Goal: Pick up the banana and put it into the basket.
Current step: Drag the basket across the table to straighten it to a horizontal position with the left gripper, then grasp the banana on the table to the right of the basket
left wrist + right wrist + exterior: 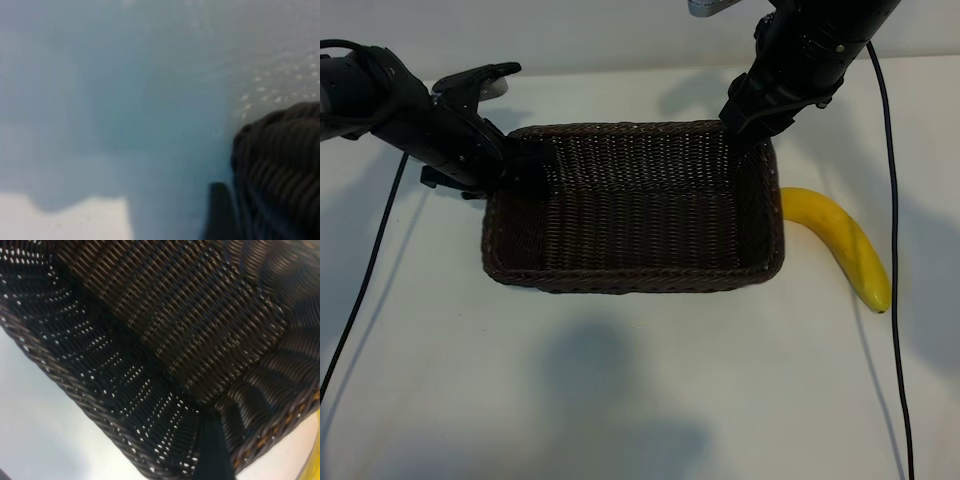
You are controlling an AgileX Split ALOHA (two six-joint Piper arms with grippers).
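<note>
The banana (842, 245) lies on the tabletop (640, 400) just outside the basket (620, 280), nearest the right end effector (752, 135), long axis slanting away from that basket end. Right end effector: jaws wide, holding nothing. Left end effector (525, 170): jaws opening.

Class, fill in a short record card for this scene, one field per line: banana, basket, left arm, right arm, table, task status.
banana: lies on the table, outside the basket, beside its right end
basket: brown wicker, nothing in it
left arm: left gripper at the basket's left rim
right arm: right gripper at the basket's far right corner, holding nothing
table: white, cables trailing at both sides
task status: banana not yet picked up
</note>
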